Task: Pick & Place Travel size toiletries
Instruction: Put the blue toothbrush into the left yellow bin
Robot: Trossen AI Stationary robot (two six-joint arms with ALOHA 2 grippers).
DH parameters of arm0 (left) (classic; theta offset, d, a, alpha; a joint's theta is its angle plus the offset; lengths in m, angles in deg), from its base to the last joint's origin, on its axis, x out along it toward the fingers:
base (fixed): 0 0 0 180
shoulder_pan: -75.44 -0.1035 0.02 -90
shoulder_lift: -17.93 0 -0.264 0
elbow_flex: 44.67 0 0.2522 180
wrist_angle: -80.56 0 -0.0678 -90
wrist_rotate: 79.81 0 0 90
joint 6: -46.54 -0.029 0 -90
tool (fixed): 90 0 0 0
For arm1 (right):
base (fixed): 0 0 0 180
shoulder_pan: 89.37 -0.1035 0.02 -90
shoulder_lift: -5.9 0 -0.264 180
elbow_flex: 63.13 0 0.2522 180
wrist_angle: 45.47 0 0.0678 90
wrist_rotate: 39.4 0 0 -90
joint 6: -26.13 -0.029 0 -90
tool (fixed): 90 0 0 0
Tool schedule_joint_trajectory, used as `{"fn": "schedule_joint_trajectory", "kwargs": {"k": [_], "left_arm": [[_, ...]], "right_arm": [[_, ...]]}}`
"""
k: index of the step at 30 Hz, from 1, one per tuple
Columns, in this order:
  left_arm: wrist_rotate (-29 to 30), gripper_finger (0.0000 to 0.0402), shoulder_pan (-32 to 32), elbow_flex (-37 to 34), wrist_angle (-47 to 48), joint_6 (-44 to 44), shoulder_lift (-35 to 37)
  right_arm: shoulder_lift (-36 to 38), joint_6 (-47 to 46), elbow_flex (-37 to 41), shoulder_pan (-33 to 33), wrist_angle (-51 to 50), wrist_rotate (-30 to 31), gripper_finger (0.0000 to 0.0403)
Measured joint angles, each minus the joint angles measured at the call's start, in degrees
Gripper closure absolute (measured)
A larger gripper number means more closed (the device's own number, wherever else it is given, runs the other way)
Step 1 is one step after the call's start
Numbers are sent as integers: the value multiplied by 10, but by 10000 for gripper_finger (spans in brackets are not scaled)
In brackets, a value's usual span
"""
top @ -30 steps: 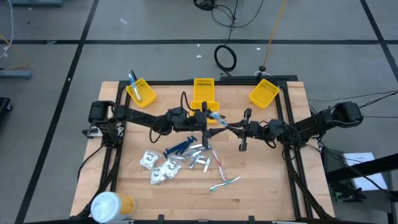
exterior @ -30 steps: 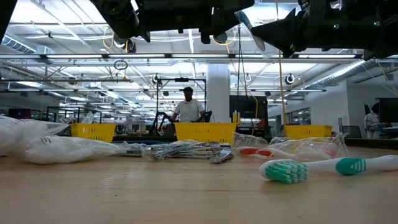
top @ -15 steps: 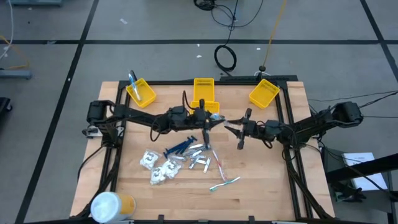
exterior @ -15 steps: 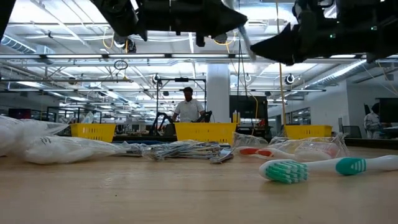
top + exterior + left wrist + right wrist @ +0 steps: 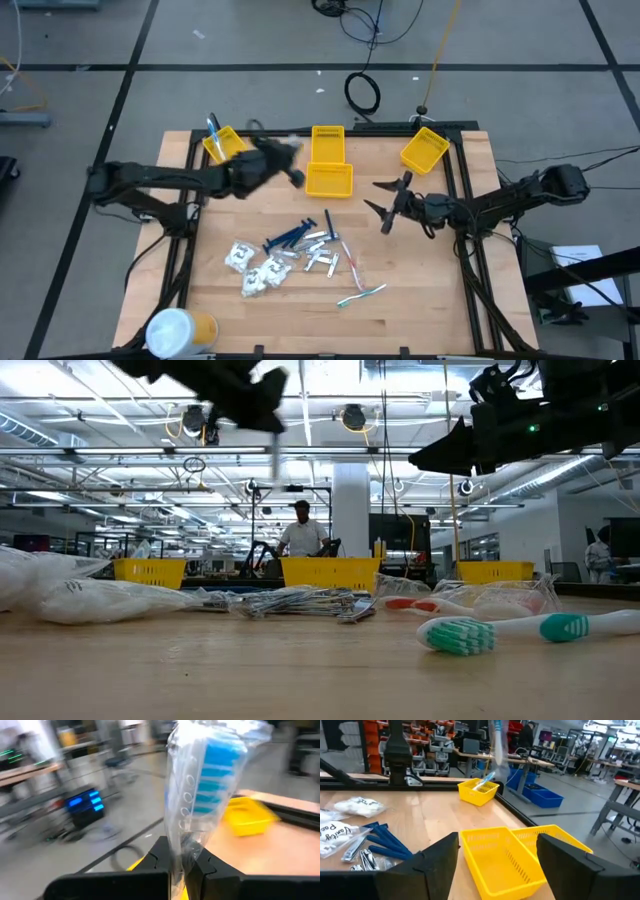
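High view shows the wooden table (image 5: 420, 300) with its four yellow bins along the far edge, and the toiletries are being sorted out of the central heap into them, which explains why both arms hang near that edge rather than over the pile. Left bin (image 5: 226, 147) already holds a blue-and-white item, seemingly a wrapped toothbrush; the middle bins look empty in the right wrist view, and the right bin (image 5: 424, 148) shows no contents that I can make out. Left gripper (image 5: 181, 870) is clamped tight on a toothbrush (image 5: 216, 785) sealed in a clear wrapper, pinching the lower end so the blue head stands up clear of the fingers; it is held between the left and middle bins, probably bound for the left one, where a like item lies. Right gripper (image 5: 385, 205) hovers just beside the middle bins with its jaws spread wide and nothing between them. The remaining heap (image 5: 290, 255) of dark blue razors, silvery nail clippers and white packets lies mid-table, with a loose toothbrush (image 5: 361, 294) near its front edge.
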Motion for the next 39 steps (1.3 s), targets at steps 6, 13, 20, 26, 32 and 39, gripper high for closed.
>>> {"fn": "schedule_joint_trajectory", "kwargs": {"k": [6, 13, 20, 26, 32, 39], "left_arm": [[71, 393, -121, -137, 21, 161, 106], [18, 394, -272, -173, 156, 327, 142], [-77, 391, -361, -172, 192, 360, 129], [-84, 385, -381, -172, 238, 364, 129], [-84, 377, -381, -172, 239, 366, 129], [-86, 284, -381, -172, 249, 365, 129]], "right_arm": [[12, -15, 0, 12, -22, -1, 155], [13, -15, 0, 15, -22, -2, 160], [13, -15, 0, 15, -23, -2, 160], [13, -15, 0, 15, -23, -2, 161], [13, -15, 0, 15, -23, -3, 161], [13, -15, 0, 15, -23, -4, 161]]}}
